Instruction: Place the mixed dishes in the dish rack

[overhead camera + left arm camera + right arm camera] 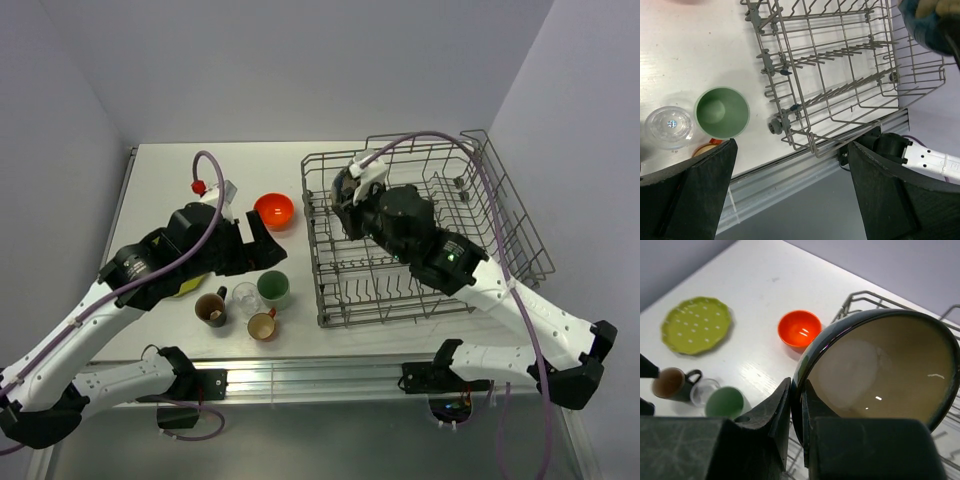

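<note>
White table [170, 170] fills my overhead view, with the grey wire rack [525, 240] on its right half. I see no dish standing in the rack's tines.

My right gripper [796, 405] is over the rack's far left part. Its jaws are clamped on the rim of the blue bowl [875, 370], one finger on the dark outside and one on the cream inside. The bowl is tipped on edge with its cream hollow facing the wrist camera. I cannot tell whether it touches the wires below.

My left gripper [791, 145] hangs over the table just left of the middle of the rack's left side. Its jaws are wide apart and nothing is between them.

On the table's left side lies the yellow-green plate [696, 324], flat and largely covered by the left arm in the overhead view. The red bowl [273, 210] sits upright just beside the rack's left wall, towards the far side.

Nearer the front edge the small pieces cluster together, all upright. The green cup [721, 112] is closest to the rack. The mug [211, 308] stands furthest left, with the glass [670, 126] between it and the green cup. The orange cup [262, 325] sits just in front of the green cup and the glass.
</note>
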Robot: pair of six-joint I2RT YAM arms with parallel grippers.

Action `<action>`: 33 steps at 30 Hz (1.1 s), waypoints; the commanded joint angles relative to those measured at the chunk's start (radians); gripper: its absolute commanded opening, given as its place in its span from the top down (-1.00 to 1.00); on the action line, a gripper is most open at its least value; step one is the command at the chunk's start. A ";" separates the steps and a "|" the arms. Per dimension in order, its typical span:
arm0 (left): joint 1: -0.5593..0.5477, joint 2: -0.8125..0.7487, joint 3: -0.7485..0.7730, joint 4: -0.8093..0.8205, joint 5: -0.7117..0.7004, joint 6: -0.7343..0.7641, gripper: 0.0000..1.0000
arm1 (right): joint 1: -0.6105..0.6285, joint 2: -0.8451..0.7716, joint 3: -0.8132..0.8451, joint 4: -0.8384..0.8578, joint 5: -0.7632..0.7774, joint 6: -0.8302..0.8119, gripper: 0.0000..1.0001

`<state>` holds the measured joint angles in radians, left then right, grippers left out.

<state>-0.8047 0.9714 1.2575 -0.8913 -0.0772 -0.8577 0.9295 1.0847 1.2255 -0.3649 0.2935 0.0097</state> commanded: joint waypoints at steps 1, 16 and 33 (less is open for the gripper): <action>-0.001 -0.002 -0.015 0.069 -0.006 -0.014 -0.96 | -0.089 0.006 0.039 0.188 -0.272 0.090 1.00; 0.001 0.015 -0.078 0.144 0.001 -0.004 -0.93 | -0.650 0.251 -0.236 1.009 -1.155 0.763 1.00; 0.001 0.035 -0.086 0.155 -0.018 0.002 -0.94 | -0.747 0.598 -0.276 1.785 -1.364 1.340 1.00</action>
<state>-0.8047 1.0080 1.1660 -0.7673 -0.0761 -0.8593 0.2077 1.6608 0.9367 1.1370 -1.0473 1.2446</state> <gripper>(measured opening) 0.968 0.165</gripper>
